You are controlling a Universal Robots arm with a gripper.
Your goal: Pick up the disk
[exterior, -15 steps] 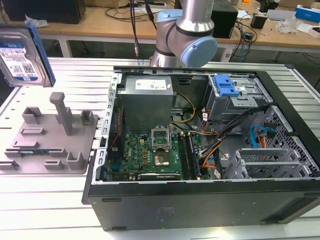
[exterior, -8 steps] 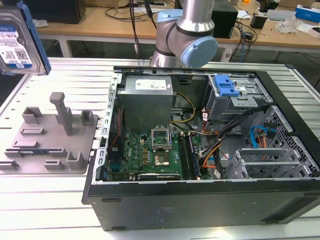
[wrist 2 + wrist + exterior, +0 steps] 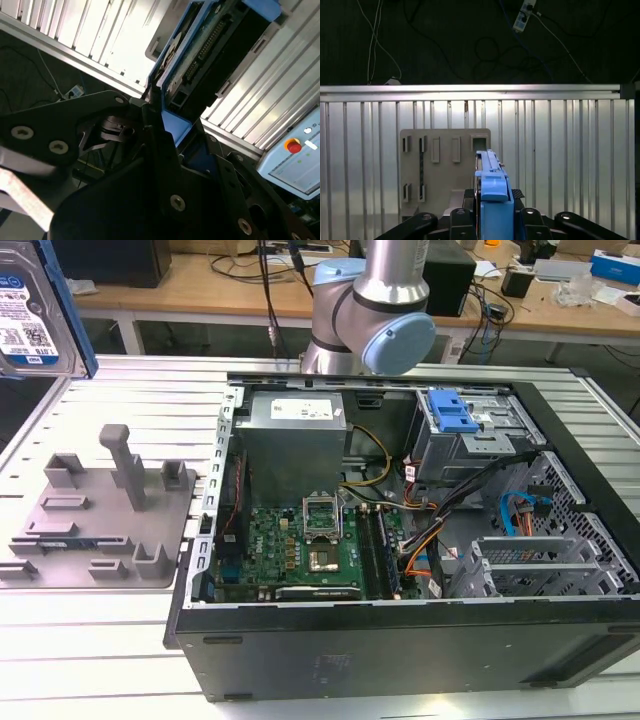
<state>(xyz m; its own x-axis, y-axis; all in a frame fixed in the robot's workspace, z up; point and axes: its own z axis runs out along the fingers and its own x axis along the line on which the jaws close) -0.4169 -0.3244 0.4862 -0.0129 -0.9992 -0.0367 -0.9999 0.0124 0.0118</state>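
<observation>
Ribbed aluminium tabletop [image 3: 120,390] carries one grey holder [image 3: 100,515] and one open computer case [image 3: 400,540]. We see one disk [image 3: 492,200] lifted well above the holder, standing on edge with its long axis pointing away from the gripper [image 3: 492,220]. Its jaws are clamped on the disk's blue rails.

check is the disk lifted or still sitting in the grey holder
Lifted: the disk hangs high above the grey holder in the exterior view, clamped edge-on in the gripper.
</observation>
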